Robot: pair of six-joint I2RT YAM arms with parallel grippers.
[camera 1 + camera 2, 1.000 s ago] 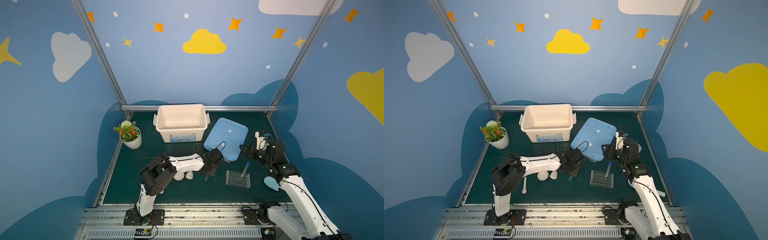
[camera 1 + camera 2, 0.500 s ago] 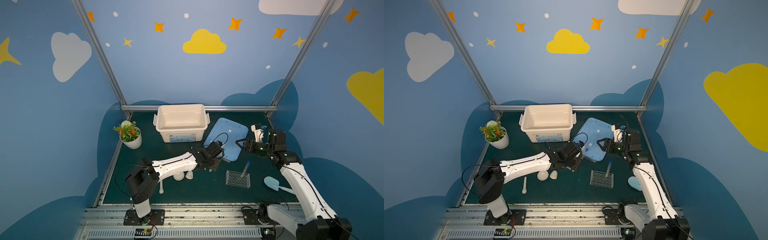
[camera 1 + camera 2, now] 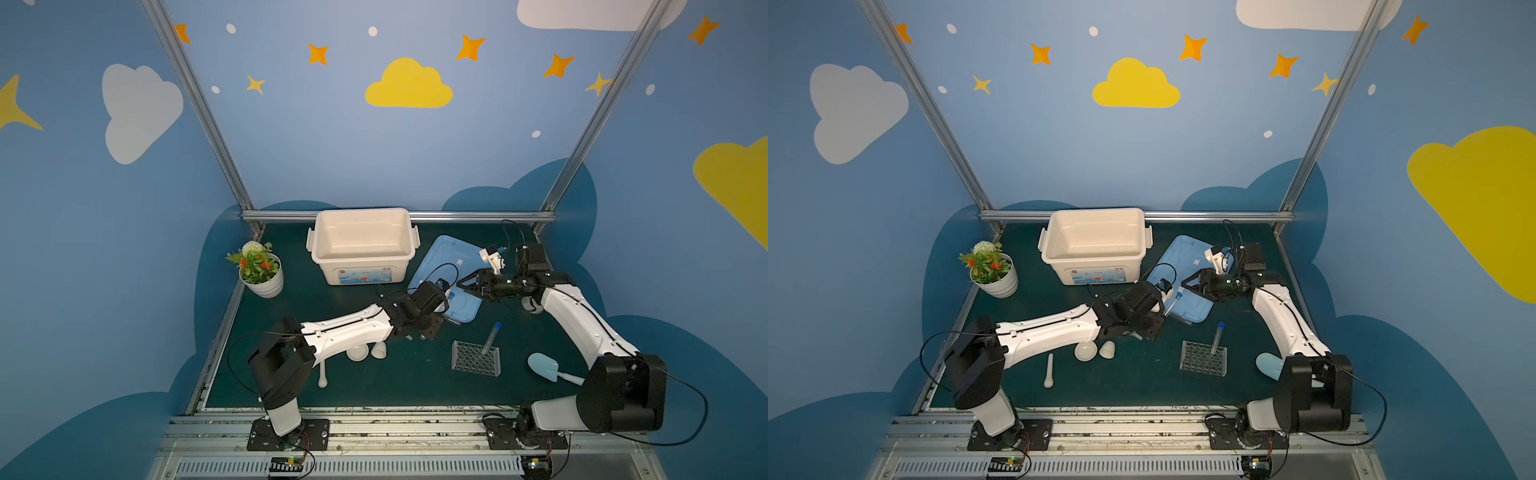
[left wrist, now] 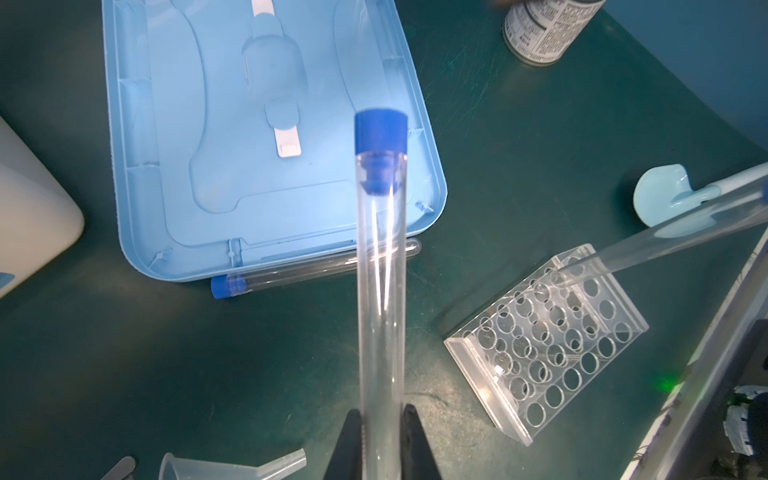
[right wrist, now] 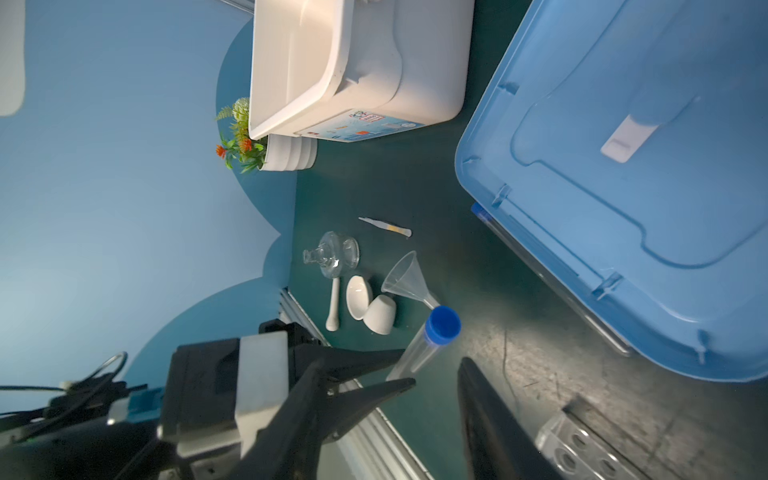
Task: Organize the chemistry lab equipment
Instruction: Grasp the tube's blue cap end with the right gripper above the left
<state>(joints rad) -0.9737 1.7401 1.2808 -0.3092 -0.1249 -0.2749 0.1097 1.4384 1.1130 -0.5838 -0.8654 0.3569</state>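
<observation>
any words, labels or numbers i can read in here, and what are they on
Nothing here can be read clearly.
Label on the front of the white bin: coloured print and small logos, too small to read.
Can in the left wrist view: dense dark lettering on white, too blurred to read.
Blue lid: no writing visible.

The lid [image 3: 461, 249] lies right of the bin [image 3: 361, 266], the rack [image 3: 473, 359] before the lid, a test tube [image 3: 490, 338] in it.

Two white-shelled arms [image 3: 349, 332], black joints [image 3: 282, 365], thin black looping cables [image 3: 706, 409]
</observation>
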